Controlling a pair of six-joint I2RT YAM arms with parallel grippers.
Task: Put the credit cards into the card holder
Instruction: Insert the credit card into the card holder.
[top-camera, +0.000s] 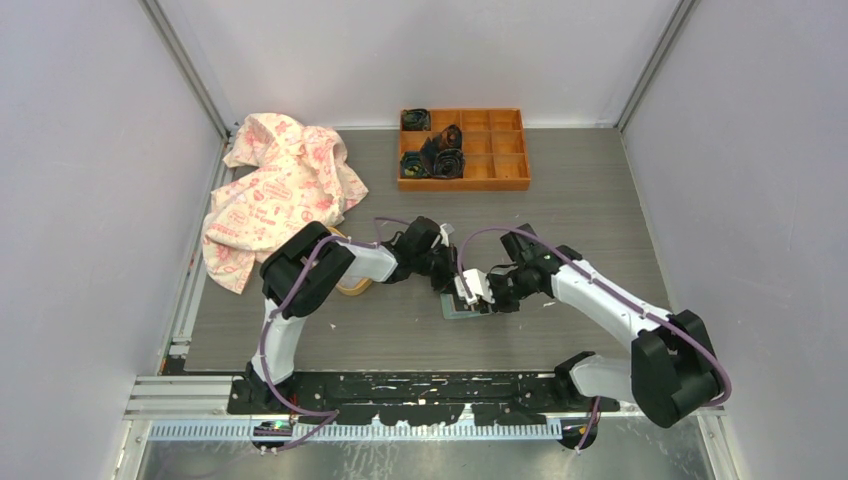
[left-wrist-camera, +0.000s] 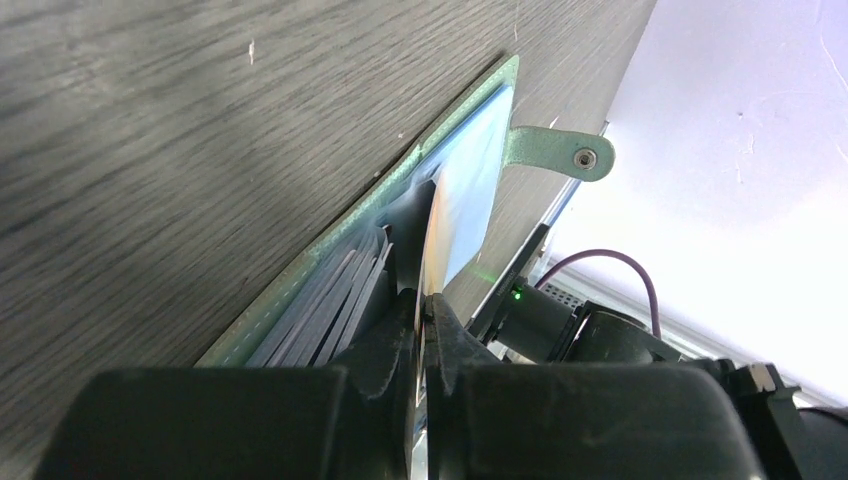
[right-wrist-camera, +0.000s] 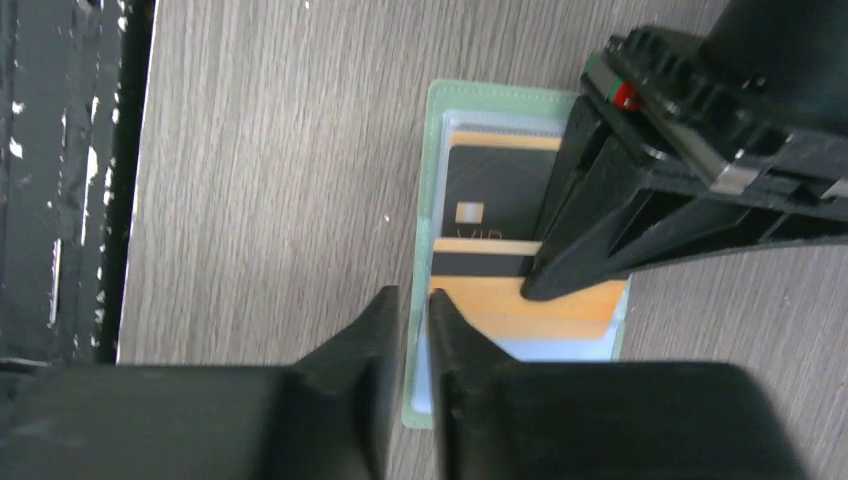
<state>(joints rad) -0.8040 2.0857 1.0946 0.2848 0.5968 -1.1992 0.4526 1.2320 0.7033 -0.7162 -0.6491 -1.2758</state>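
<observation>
Progress: a dark card (right-wrist-camera: 495, 195) sits in the open card holder (right-wrist-camera: 500, 93) on the table (top-camera: 600, 200); left gripper (left-wrist-camera: 425, 305) clamps an orange card (right-wrist-camera: 580, 310) at its sleeves, unseated; right gripper (right-wrist-camera: 418, 300) straddles the holder's edge, grip unclear.

Both arms bent inward; L gripper (left-wrist-camera: 428, 302), R gripper (right-wrist-camera: 418, 296) pinched closed.

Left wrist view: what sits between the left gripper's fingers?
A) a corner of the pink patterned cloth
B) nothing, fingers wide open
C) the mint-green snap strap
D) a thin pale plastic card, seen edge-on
D. The left gripper is shut on a thin pale plastic card that is seen edge-on and reaches out over the open mint-green folding card holder.
</observation>
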